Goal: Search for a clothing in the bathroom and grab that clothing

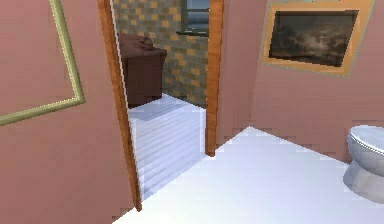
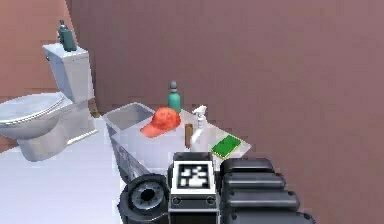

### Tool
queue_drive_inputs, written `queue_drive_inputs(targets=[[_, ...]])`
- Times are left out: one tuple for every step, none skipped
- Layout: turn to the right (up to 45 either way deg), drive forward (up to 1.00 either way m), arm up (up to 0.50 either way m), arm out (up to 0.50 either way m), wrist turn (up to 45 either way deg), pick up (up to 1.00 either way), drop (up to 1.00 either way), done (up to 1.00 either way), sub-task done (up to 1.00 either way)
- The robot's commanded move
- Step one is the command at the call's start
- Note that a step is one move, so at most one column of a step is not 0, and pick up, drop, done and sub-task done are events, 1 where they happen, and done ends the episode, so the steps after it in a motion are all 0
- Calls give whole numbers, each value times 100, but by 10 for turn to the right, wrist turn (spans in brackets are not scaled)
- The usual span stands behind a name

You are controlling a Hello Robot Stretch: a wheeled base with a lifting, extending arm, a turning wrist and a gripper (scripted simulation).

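Note:
A red cap lies on a low grey stand against the brown wall in the arm side view. The gripper's dark body and a white marked square sit at the bottom edge, just below the stand. I can't make out the gripper's far end, so I cannot tell whether it holds anything.
A green bottle, a white spray bottle and a flat green item share the stand. A white toilet carries a teal bottle on its tank. An orange-framed doorway leads to a dark dresser. A framed painting hangs above the toilet.

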Motion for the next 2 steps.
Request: queue_drive_inputs(targets=[[450, 0, 0, 0, 0, 0, 0, 0, 0], [450, 0, 0, 0, 0, 0, 0, 0, 0]])
